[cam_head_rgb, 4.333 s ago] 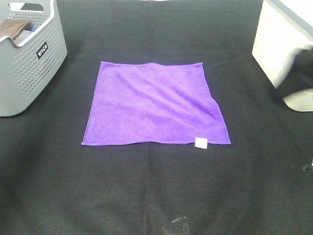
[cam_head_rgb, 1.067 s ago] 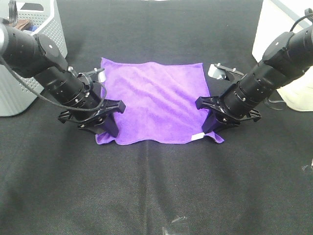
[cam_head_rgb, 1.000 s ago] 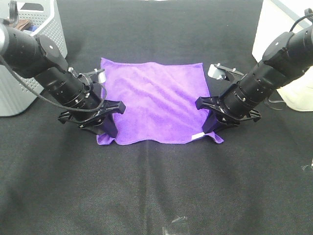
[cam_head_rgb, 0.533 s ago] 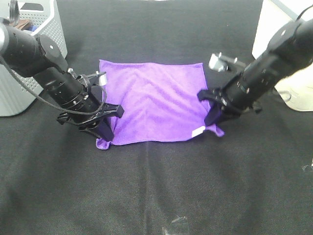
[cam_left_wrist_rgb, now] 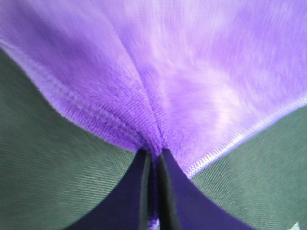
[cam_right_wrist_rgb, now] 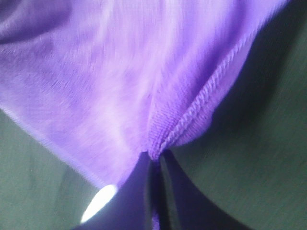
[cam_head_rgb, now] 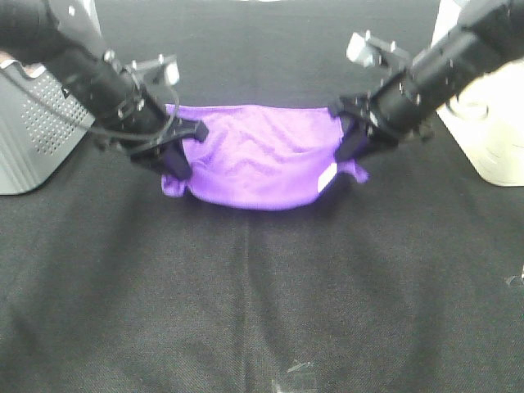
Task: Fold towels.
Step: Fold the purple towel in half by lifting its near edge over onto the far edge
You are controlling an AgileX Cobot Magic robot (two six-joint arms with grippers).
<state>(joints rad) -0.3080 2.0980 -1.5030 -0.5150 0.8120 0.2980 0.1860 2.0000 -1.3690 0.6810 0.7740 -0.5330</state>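
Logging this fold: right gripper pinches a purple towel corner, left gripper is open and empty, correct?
No. The left gripper is shut on a corner of the purple towel too, as the left wrist view shows. The right gripper does pinch its corner.

**Overhead view.** The basket (cam_head_rgb: 33, 123) runs off the left edge, and its upper part lies behind the left arm (cam_head_rgb: 86, 61). The white bin (cam_head_rgb: 483, 123) is cut by the right edge. The left arm and the right arm (cam_head_rgb: 458, 53) leave the frame at the top, both motion-blurred. The tag (cam_head_rgb: 327, 178) on the towel (cam_head_rgb: 254, 160) is too small to read.

**Wrist views.** The towel overruns each frame, its nap smeared. Its pinched corners vanish between the fingers of the left claw (cam_left_wrist_rgb: 153, 155) and the right claw (cam_right_wrist_rgb: 154, 158), whose bases are cropped.
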